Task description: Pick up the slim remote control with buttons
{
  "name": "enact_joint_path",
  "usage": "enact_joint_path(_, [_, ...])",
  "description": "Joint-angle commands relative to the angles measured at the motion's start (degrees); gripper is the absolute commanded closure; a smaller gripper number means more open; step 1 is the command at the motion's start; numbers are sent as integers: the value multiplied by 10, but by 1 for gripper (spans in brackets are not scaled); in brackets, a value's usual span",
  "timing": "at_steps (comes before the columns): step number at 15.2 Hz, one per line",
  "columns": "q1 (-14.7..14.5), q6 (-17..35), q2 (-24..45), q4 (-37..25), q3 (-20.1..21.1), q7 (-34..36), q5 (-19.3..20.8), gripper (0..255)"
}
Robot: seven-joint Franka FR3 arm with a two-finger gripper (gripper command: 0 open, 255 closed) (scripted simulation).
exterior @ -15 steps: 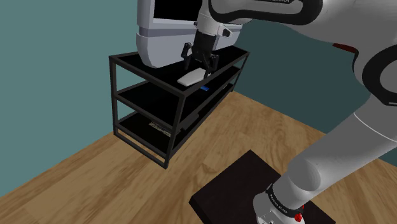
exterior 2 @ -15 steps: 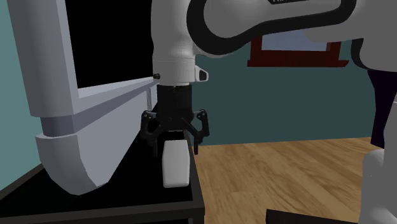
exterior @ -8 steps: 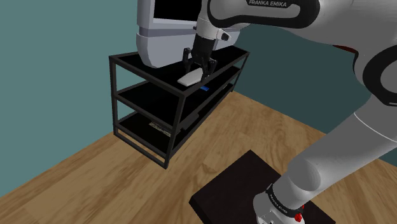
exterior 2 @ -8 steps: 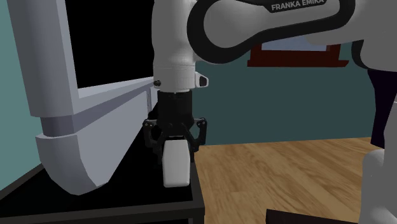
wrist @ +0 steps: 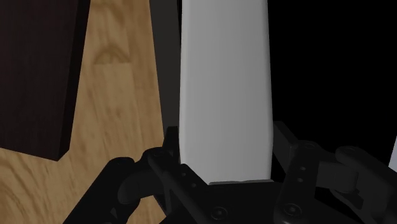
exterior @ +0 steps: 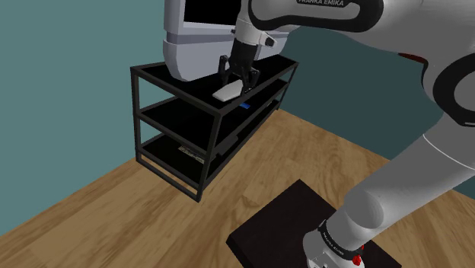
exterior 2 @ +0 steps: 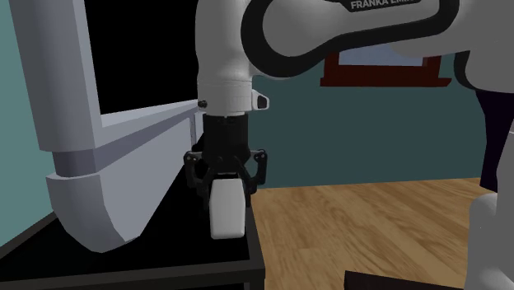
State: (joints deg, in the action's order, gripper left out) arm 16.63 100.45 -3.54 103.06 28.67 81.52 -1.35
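Observation:
The remote [exterior: 227, 92] is a plain white slim slab with no buttons drawn, lying lengthwise on the top of the black shelf unit [exterior: 169, 79]. My gripper [exterior: 237, 81] comes straight down on its far end and is shut on it. From the second exterior view the remote [exterior 2: 226, 211] hangs out below the gripper [exterior 2: 226, 184], its near end close to the shelf top's front edge. In the wrist view the remote [wrist: 224, 89] is clasped between both fingers [wrist: 167, 156] of the gripper [wrist: 226, 153].
A large grey-white screen [exterior: 195, 34] stands on the same shelf top, right beside the gripper. A small blue item [exterior: 245, 106] lies on the middle shelf. Wooden floor [exterior: 137, 221] lies in front, with the dark stand [exterior: 282, 224] at lower right.
The open fingers came down around the remote's far end and shut on it. Since half a second ago the remote has barely moved, perhaps a touch upward.

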Motion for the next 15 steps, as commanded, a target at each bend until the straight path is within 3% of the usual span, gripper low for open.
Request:
enact_joint_path(1, [0, -14, 0, -14, 0, 0, 0, 255])
enact_joint_path(15, [-2, -112, 20, -129, 3, 7, 10, 255])
